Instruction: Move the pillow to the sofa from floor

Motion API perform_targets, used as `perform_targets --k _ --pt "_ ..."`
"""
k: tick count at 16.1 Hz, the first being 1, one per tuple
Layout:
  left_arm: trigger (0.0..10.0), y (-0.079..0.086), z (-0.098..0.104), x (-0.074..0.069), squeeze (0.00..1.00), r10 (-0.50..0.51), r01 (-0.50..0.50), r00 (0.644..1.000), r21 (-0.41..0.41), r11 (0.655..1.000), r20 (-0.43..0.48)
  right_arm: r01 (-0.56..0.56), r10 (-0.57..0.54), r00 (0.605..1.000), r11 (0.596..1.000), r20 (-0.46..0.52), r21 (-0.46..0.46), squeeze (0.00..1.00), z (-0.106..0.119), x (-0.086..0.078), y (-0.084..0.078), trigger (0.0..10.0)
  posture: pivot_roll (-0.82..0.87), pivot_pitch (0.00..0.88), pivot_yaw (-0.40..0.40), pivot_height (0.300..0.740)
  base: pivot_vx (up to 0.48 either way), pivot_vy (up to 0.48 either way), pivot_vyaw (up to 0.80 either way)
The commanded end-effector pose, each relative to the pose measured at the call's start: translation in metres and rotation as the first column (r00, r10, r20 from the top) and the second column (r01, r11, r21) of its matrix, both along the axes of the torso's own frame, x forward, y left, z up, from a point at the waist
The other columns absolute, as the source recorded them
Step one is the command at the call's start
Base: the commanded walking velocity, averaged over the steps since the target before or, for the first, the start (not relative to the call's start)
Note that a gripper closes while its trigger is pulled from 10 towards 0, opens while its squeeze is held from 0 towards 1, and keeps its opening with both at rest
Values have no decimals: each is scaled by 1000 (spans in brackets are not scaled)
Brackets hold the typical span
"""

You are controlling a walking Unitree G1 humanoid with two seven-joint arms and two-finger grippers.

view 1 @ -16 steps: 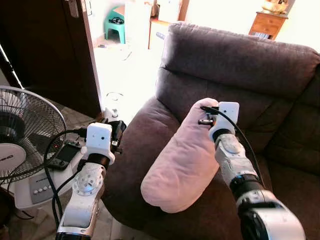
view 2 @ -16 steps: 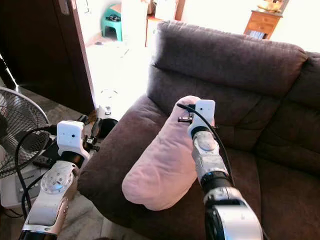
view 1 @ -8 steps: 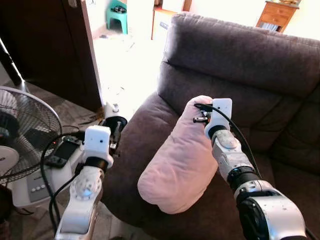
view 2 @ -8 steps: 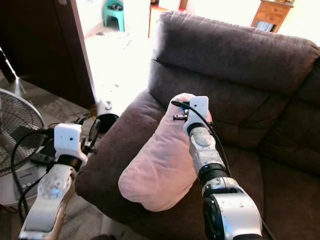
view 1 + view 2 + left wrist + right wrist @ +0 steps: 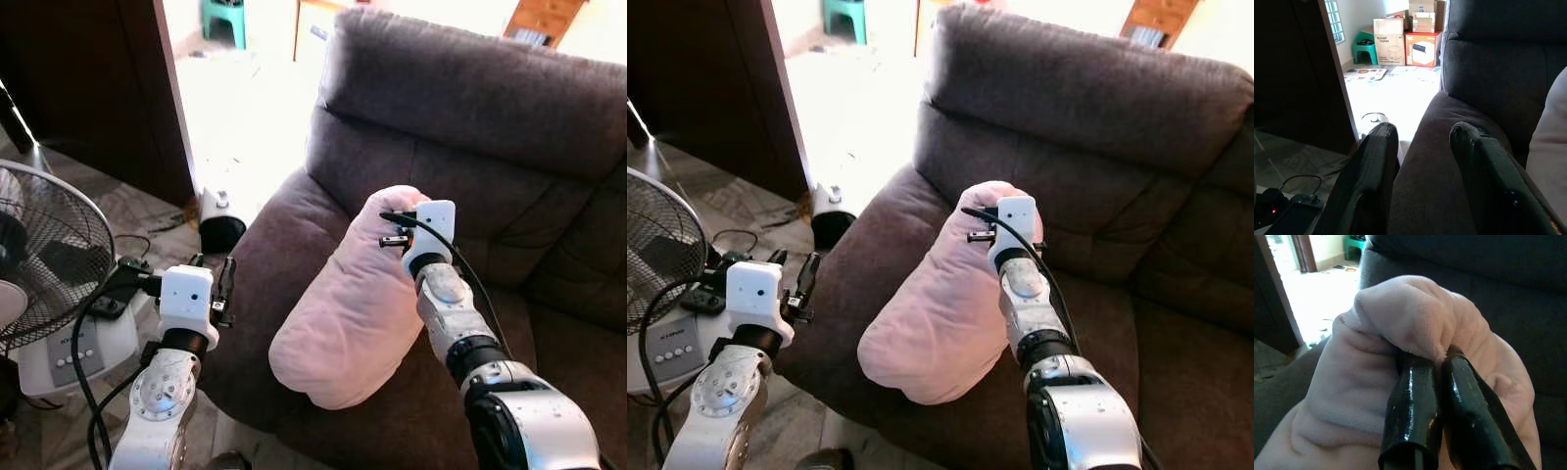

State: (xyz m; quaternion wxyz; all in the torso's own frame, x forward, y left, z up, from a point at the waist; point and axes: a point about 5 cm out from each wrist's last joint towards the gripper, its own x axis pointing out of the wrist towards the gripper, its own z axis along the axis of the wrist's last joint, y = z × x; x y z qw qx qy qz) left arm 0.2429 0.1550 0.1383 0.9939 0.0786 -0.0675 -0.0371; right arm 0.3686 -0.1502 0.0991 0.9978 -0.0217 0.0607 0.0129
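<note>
My right gripper [image 5: 1439, 363] pinches the pillow [image 5: 353, 313] lying on the sofa [image 5: 470, 127] seat; a fan [image 5: 44, 264] stands left of it.

Soft matt pink fleece pillow [image 5: 353, 313], brown plush sofa [image 5: 470, 127], glossy black fingers [image 5: 1415, 406]

It was a home's living room: a dark brown upholstered sofa [image 5: 460, 147], a standing fan [image 5: 39, 255] on the tiled floor [image 5: 127, 206], cardboard boxes [image 5: 1400, 34], a green plastic stool [image 5: 1365, 49], and possibly a wooden cabinet [image 5: 534, 20] behind.
</note>
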Motion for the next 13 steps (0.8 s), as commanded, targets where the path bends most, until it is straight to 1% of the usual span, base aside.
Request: perform_targets --k 1,3,4,6,7,13 --pt "10000 -2 2 -4 0 -1 1 1000 5 1000 0 17 -18 986 1000 -166 -6 0 -39 -20 -4 10000 211 189 -121 740 0 0 0" --pt "10000 0 2 -7 0 4 -4 1000 8 1000 -5 38 -38 981 999 -193 -6 0 -47 -25 -7 10000 219 196 -118 740 0 0 0" --pt "10000 3 3 -10 0 12 -12 1000 16 1000 -14 40 -39 978 999 -206 3 0 -52 -29 -4 10000 224 205 -113 740 0 0 0" --pt "10000 5 3 -11 0 15 -14 1000 22 1000 -20 36 -31 979 999 -203 18 0 -53 -29 -1 10000 226 207 -111 740 0 0 0" --pt "10000 4 4 -11 0 15 -14 1000 24 1000 -23 36 -29 981 999 -191 31 1000 -51 -28 0 10000 229 206 -109 740 0 0 0" --pt "10000 6 6 -6 0 25 -24 1000 31 999 -17 27 -22 995 998 -99 59 1000 -32 -17 3 10000 226 189 -107 740 0 0 0"
